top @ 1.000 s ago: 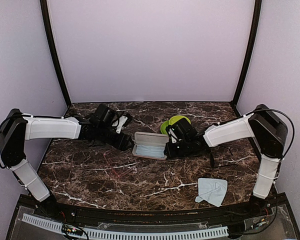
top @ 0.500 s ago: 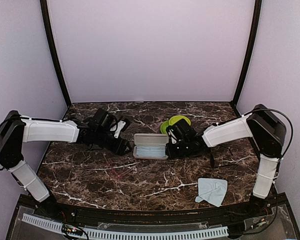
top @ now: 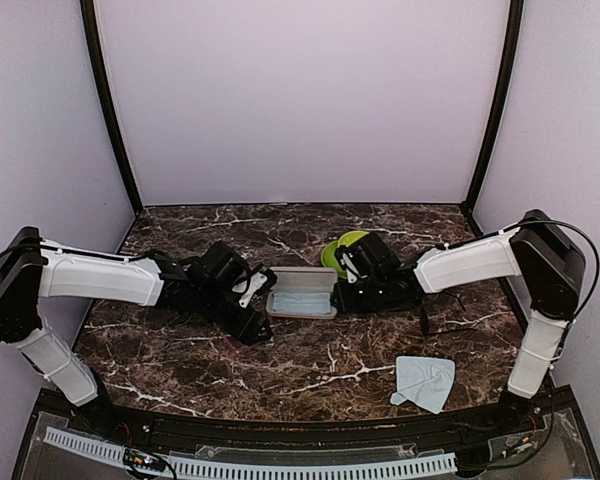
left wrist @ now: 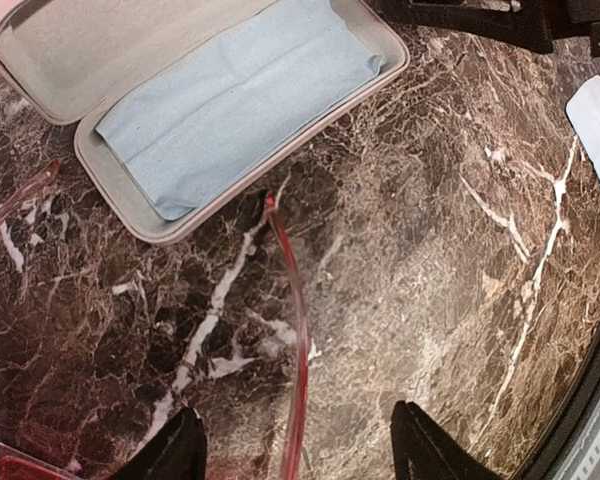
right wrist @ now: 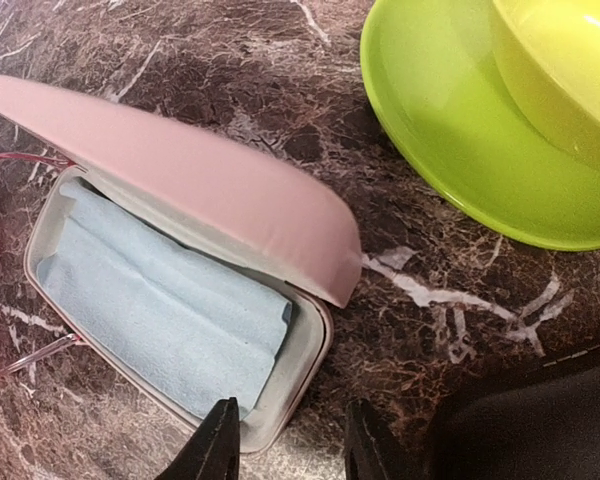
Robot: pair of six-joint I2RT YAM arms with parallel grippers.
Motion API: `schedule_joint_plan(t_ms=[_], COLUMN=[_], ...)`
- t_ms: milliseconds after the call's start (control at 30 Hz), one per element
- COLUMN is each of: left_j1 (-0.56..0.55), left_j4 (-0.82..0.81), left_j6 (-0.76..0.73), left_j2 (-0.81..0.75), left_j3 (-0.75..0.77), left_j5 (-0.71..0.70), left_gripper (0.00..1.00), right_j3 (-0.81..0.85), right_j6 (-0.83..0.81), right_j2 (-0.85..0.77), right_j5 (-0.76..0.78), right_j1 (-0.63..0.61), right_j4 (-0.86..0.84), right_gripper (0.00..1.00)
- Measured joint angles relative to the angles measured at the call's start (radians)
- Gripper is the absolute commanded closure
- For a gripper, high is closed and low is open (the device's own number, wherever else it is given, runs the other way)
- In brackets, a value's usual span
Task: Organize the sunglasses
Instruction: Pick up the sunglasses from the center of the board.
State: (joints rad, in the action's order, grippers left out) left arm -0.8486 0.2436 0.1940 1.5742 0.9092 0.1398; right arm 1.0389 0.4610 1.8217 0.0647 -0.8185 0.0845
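**Red-framed sunglasses between the fingers of the left gripper, beside the open case**

The red-framed sunglasses (left wrist: 301, 340) lie on the marble table (left wrist: 430, 250), just in front of the open pink case (right wrist: 180, 190). In the left wrist view one thin red temple runs from a tip just beside the case's near rim down into the gap of the left gripper (left wrist: 295, 425). That gripper's fingers (left wrist: 175, 450) are spread wide, one on each side of the temple, and neither touches it. More of the red frame shows at the left edge and lower left corner of the same view.

The right gripper (right wrist: 290, 410) hovers at the opposite side of the case, its fingers parted and not closed on anything; the case's corner sits just at its left finger. The case's lid stands raised, and a folded blue cloth (right wrist: 150, 300) fills the tray. A green bowl (right wrist: 460, 150) stands just behind the case.

In the top view a thin black wire shape, the black-framed sunglasses (top: 424, 320), lies below the right forearm, too fine to read. A second pale cloth (top: 425, 382) rests near the front edge.
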Motion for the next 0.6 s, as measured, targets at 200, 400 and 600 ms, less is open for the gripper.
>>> schedule_joint_plan(t_ms=[200, 400, 600], left_j1=[0.0, 0.0, -0.001], left_j4=[0.042, 0.079, 0.111], left_j6=[-0.026, -0.056, -0.073], left_j2=[0.068, 0.139, 0.146], left_j3=[0.023, 0.061, 0.085], left_j5=[0.012, 0.042, 0.069], left_gripper=[0.56, 0.72, 0.97], right_j3=[-0.024, -0.037, -0.049], right_j6=[0.001, 0.002, 0.004], right_j2=[-0.033, -0.034, -0.043], right_j5=[0.001, 0.001, 0.001], right_j1=[0.0, 0.0, 0.0], right_j4=[-0.002, -0.005, -0.005], right_gripper=[0.64, 0.65, 0.65])
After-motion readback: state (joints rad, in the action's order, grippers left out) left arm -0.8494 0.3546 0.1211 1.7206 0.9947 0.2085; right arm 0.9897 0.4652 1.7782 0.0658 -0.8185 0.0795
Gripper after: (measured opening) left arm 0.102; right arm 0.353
